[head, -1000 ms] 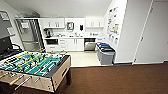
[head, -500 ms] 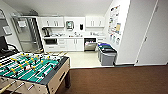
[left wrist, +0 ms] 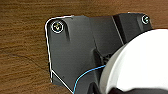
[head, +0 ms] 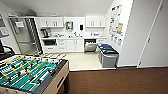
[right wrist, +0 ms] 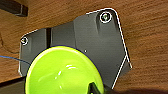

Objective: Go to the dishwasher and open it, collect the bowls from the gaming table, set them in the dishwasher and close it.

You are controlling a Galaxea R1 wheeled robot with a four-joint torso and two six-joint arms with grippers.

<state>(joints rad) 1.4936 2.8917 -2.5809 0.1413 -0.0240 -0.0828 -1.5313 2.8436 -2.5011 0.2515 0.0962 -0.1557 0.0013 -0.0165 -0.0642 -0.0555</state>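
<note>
Across the room, at the far wall of the little kitchen, the dishwasher (head: pixel 90 45) sits under the counter between the white cabinets (head: pixel 70 45) and the wall on the right. Its top part looks dark, as if its door hangs open, but I cannot tell for sure. Two grey bins (head: pixel 108 55) with dark lids stand near it on the pale floor. Close by on the left is the football table (head: pixel 30 73) with its green field and rods. Brown floor (head: pixel 120 81) lies between the robot and the kitchen.

By the right wrist, a bright green bowl (right wrist: pixel 63 71) shows big over the wooden floor. By the left wrist, a white bowl (left wrist: pixel 140 62) shows big too. I cannot tell if either claw is spread or pressed together.
</note>
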